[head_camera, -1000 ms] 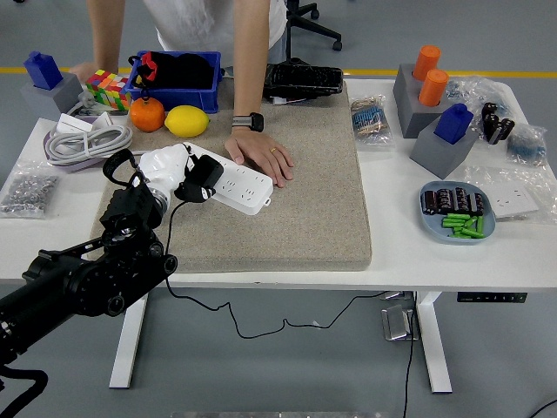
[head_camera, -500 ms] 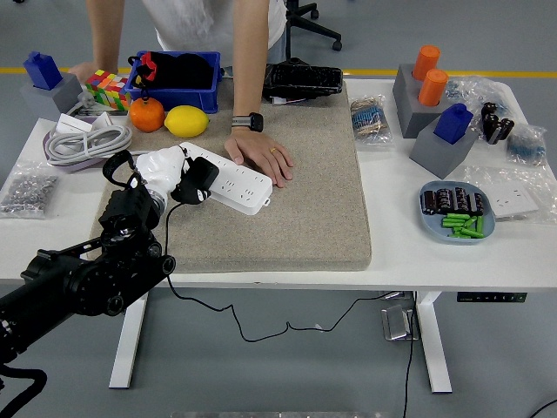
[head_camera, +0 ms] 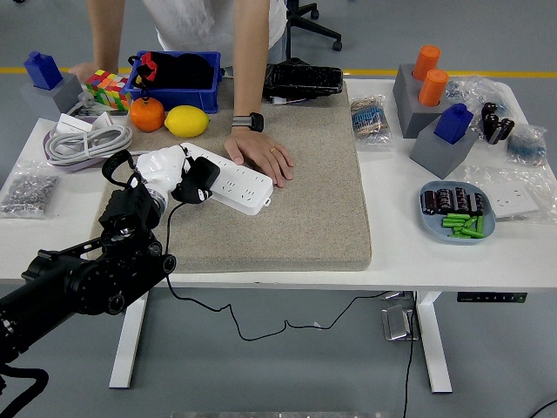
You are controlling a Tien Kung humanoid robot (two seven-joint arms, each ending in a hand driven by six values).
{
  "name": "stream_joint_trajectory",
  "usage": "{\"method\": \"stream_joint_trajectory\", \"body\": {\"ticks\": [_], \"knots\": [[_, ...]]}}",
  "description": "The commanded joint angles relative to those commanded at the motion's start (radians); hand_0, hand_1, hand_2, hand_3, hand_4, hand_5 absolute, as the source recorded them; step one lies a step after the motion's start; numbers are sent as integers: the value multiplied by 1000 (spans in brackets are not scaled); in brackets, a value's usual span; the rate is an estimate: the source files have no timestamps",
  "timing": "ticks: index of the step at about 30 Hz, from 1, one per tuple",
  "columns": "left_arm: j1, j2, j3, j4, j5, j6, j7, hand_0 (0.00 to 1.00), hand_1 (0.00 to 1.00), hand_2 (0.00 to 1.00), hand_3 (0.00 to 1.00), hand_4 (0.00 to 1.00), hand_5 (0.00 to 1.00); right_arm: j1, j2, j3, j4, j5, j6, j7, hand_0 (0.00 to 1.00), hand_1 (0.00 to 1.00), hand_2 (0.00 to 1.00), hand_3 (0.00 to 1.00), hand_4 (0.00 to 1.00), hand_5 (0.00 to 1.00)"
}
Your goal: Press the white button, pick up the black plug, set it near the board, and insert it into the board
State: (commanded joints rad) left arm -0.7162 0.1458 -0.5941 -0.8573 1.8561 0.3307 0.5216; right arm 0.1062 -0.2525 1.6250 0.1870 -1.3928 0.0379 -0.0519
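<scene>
Black plug [head_camera: 198, 180] held in your left robot hand [head_camera: 170, 174], at the board's [head_camera: 228, 179] left end, long axis running right; prongs probably unseated. Person's hand [head_camera: 261, 155] steadies the board.

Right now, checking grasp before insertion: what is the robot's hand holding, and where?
The left hand grips the black plug by its body, over the white power strip's near end.

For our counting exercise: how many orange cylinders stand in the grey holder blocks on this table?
2. Both orange cylinders stand in the grey holder block at the far right of the table: one at the back, the other just in front. None seems hidden.
</scene>
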Motion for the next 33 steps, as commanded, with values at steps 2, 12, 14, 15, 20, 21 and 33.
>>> {"method": "stream_joint_trajectory", "body": {"ticks": [2,12,14,15,20,21,33], "knots": [[0,1,-1,-1,4,-4,1,433,479,442,602,998,371,0,0,0,0,0,0,0,864,739,694,730,865,662],[-1,3,-7,-7,14,-26,17,614,580,555,694,998,634,-1,1,0,1,1,1,0,864,738,694,729,866,661],[-2,3,-9,-8,16,-27,20,614,580,555,694,998,634,0,0,0,1,1,2,0,864,738,694,729,866,661],[-2,3,-9,-9,18,-27,23,614,580,555,694,998,634,0,1,0,2,1,2,0,864,738,694,729,866,661],[-2,5,-11,-20,11,-34,35,673,674,629,744,998,670,0,1,3,2,1,2,0,864,738,693,729,866,660],[-2,6,-12,-23,6,-37,38,673,674,629,744,998,670,0,1,3,2,2,2,1,864,738,693,729,866,660],[38,39,-58,-109,-66,5,-105,913,967,988,998,998,732,-2,3,6,3,1,2,1,864,738,693,729,866,660]]}}
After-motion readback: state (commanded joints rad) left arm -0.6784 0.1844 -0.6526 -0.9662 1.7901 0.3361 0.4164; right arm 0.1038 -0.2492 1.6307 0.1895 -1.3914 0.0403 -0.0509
